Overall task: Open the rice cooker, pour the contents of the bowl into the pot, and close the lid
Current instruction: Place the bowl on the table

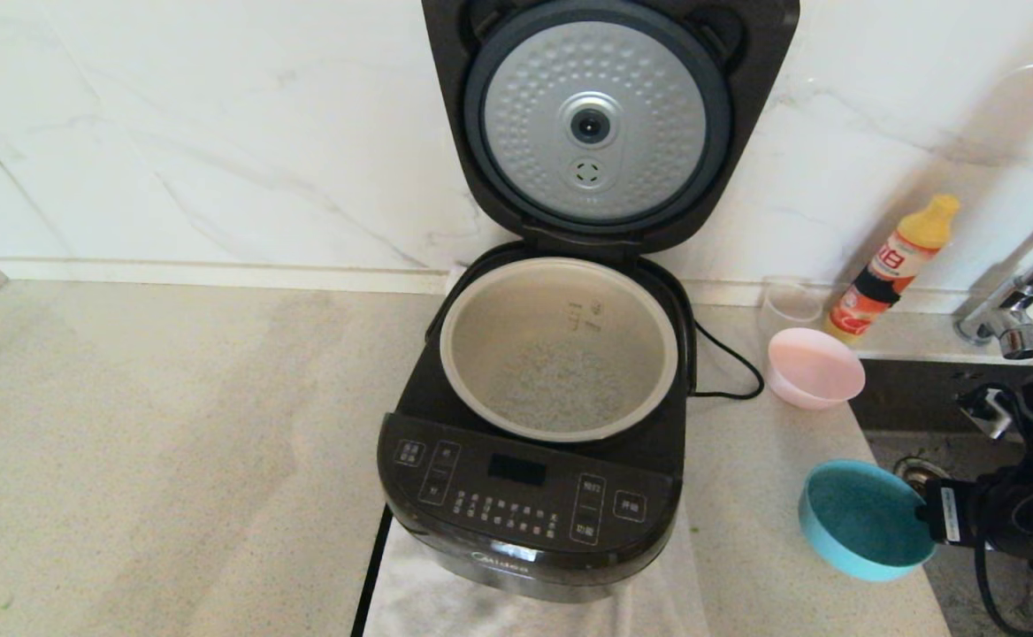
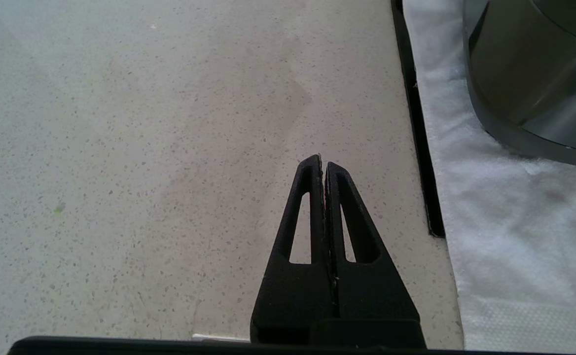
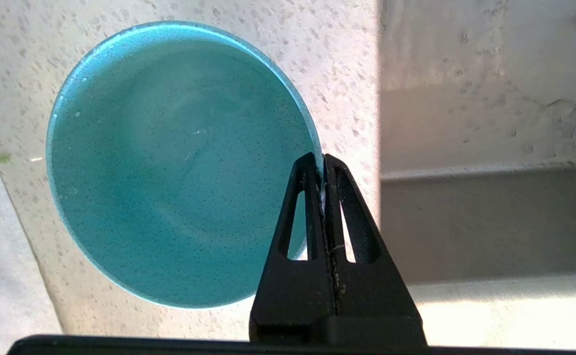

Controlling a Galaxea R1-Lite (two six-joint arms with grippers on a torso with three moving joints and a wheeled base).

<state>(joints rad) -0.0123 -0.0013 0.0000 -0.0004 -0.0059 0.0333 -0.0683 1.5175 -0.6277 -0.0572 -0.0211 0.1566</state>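
Note:
The black rice cooker (image 1: pixel 530 504) stands mid-counter with its lid (image 1: pixel 605 115) swung up, silver dimpled disc facing me. White rice grains cover the bottom of the pale pot (image 1: pixel 559 349). An empty teal bowl (image 1: pixel 866 520) sits upright at the counter's right edge by the sink. My right gripper (image 3: pixel 323 159) is shut on the bowl's (image 3: pixel 179 162) rim, one finger inside and one outside. Shut on nothing, my left gripper (image 2: pixel 322 160) hovers over bare counter, left of the cooker's base (image 2: pixel 534 79); it is out of the head view.
A pink bowl (image 1: pixel 814 366), a clear cup (image 1: pixel 791 301) and an orange bottle (image 1: pixel 892 265) stand right of the cooker near the wall. The sink (image 1: pixel 967 442) and tap (image 1: pixel 1012 310) lie at the far right. A white cloth (image 2: pixel 510 207) lies under the cooker; its cord (image 1: pixel 729 363) trails right.

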